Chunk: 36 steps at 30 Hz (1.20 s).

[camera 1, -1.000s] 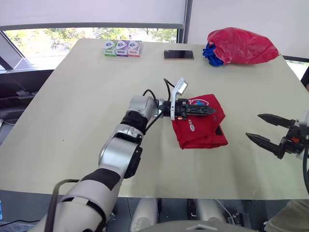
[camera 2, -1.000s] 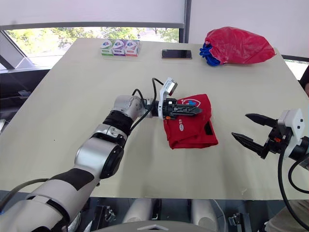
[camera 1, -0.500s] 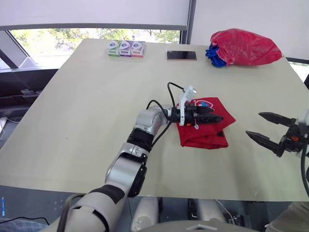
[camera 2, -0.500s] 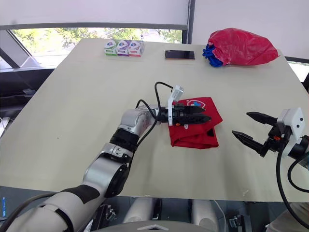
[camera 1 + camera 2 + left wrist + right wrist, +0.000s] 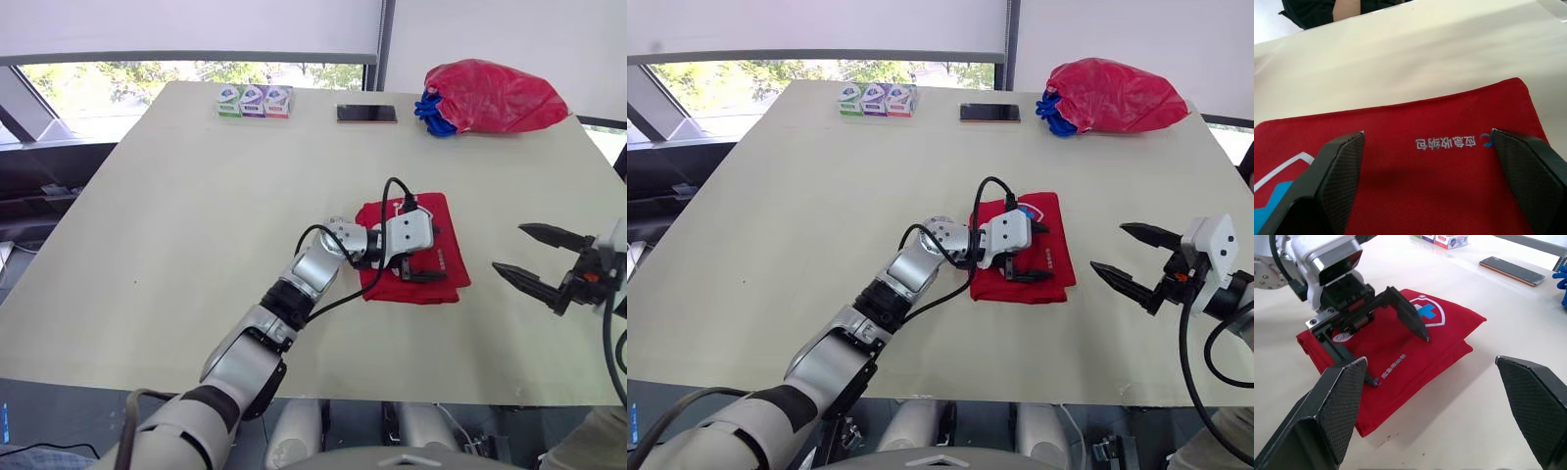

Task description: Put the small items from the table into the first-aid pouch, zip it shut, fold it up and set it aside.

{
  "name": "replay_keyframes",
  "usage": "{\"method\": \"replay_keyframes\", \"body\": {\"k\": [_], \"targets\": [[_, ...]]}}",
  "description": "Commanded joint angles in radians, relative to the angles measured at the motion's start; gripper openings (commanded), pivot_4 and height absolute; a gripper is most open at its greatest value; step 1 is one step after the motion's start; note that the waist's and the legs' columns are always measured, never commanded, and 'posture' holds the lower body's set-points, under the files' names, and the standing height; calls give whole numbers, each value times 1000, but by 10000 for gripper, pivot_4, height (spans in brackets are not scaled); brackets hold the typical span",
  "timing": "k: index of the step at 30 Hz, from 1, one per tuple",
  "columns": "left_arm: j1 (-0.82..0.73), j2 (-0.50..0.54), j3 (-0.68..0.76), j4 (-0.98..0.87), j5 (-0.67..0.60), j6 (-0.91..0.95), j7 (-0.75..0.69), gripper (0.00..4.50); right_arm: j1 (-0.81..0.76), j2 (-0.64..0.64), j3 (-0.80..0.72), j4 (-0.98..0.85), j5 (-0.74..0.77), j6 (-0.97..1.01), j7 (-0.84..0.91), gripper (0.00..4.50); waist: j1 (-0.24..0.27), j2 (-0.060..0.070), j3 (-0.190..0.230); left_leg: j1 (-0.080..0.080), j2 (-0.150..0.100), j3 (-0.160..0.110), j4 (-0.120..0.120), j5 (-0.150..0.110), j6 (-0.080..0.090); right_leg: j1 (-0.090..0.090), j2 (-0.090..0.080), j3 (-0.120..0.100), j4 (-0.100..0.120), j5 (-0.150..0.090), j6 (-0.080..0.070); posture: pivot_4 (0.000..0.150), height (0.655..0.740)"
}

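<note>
At mid-worktop (image 5: 196, 196), the robot's left pincer (image 5: 1036, 253) stands spread wide directly over the folded red first-aid pouch (image 5: 451, 255), both fingertips seemingly touching its fabric. To the pouch's right, well apart, the right pincer (image 5: 506, 247) hovers equally spread, pointing toward it. With the pouch squarely beneath the left pincer, that arm looks far better placed to move it aside.

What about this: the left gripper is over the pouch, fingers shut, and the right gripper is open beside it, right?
No: the left gripper is over the pouch with fingers open, as the right wrist view shows. The right gripper is open beside it.
</note>
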Motion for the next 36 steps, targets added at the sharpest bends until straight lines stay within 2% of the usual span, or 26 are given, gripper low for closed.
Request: {"method": "replay_keyframes", "body": {"k": [1, 6, 9, 20, 29, 36], "targets": [[11, 7, -23, 48, 38, -36, -5, 44179, -12, -3, -11, -29, 17, -2, -10, 45000, 0, 0, 0, 0, 0, 0, 0, 0, 0, 0, 0, 0, 0, 0, 0, 1500, 7400], [-27, -31, 77, 3, -94, 53, -54, 44179, -5, -5, -15, -29, 20, 1, -15, 45000, -1, 0, 0, 0, 0, 0, 0, 0, 0, 0, 0, 0, 0, 0, 0, 1500, 7400], [-73, -35, 112, 6, -129, 101, -79, 44179, 6, -8, -23, -24, 16, -5, -11, 45000, -1, 0, 0, 0, 0, 0, 0, 0, 0, 0, 1, 0, 0, 0, 0, 1500, 7400], [-217, -96, 116, 201, -79, 28, -40, 44179, 80, 18, -58, 99, -13, -126, 75, 45000, -1, 0, 0, -1, 0, 2, 0, -1, 2, 0, 1, 1, -2, 0, 1, 1500, 7400], [-177, -73, -62, 357, 163, -81, 24, 44179, 92, 20, -46, 156, -41, -193, 104, 45000, -3, 0, -1, 2, 0, 6, -1, -1, 3, 0, 1, 6, -1, 0, 2, 1500, 7400], [-224, -94, 35, 314, 80, -47, 14, 44179, 86, 15, -43, 185, -43, -210, 121, 45000, -4, 0, -2, 2, 1, 7, -1, -1, 3, 0, 2, 8, -1, 1, 3, 1500, 7400]]}}
